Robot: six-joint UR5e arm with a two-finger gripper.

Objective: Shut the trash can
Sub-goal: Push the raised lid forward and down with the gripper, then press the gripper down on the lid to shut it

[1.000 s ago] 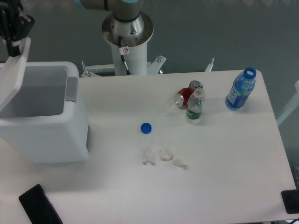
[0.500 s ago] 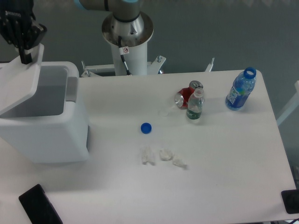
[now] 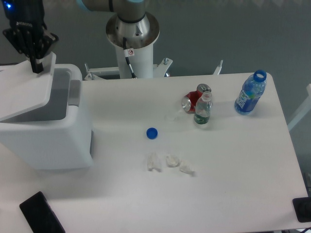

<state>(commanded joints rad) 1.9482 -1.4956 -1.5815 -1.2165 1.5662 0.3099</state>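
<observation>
The trash can is a big white bin on the table's left side. Its flat white lid slopes down over the opening, raised on the right, where part of the grey inside still shows beside the rim strip. My black gripper comes down from the top left. Its fingers are together in one narrow tip that rests on the lid's upper right edge. Nothing is held between them.
A blue cap and crumpled white scraps lie mid-table. A red can, a small clear bottle and an open blue bottle stand at the right. Black objects sit at the bottom left and bottom right corners.
The gripper has moved right and slightly down with the lid's edge. The lid has swung from a steeper to a lower slope over the bin's opening.
</observation>
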